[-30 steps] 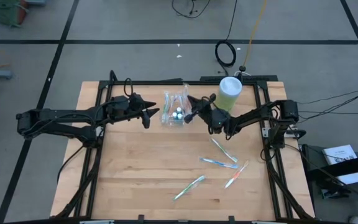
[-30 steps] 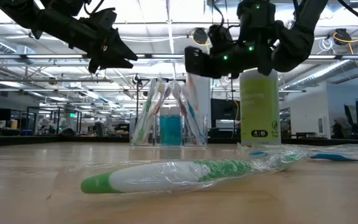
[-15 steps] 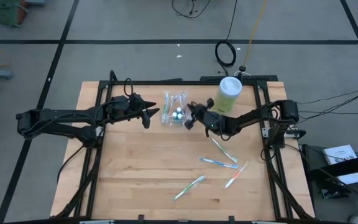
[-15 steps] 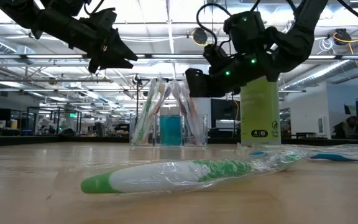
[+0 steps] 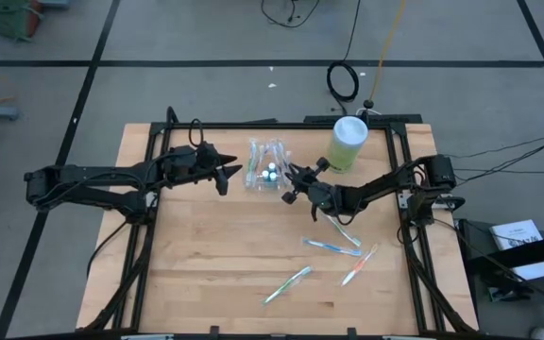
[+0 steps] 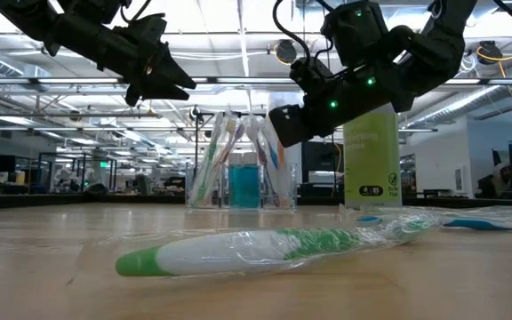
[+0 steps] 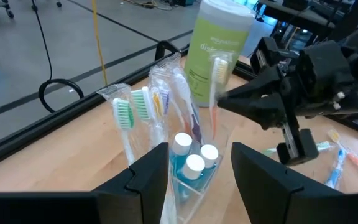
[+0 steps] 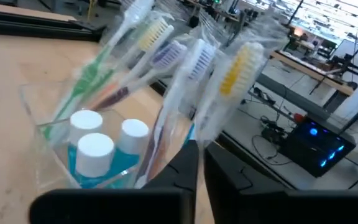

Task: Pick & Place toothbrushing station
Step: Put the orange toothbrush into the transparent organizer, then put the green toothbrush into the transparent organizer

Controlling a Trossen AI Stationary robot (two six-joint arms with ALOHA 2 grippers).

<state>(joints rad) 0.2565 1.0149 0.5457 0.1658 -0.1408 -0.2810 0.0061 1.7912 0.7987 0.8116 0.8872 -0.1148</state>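
You are looking at a pale wooden table (image 5: 215, 255) with a smooth matt grain. The container (image 7: 194, 183) is showing as clear glossy plastic, the toothbrushes (image 8: 229, 87) inside it wearing crinkly transparent film. The green bottle (image 6: 371, 160) is appearing as smooth, slightly shiny plastic. Both arms are looking matt black.

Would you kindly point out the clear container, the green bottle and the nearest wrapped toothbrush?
clear container (image 5: 268, 176), high view, its open top.
green bottle (image 5: 348, 142), high view, its lid.
wrapped toothbrush (image 6: 265, 246), low view, its handle's middle.
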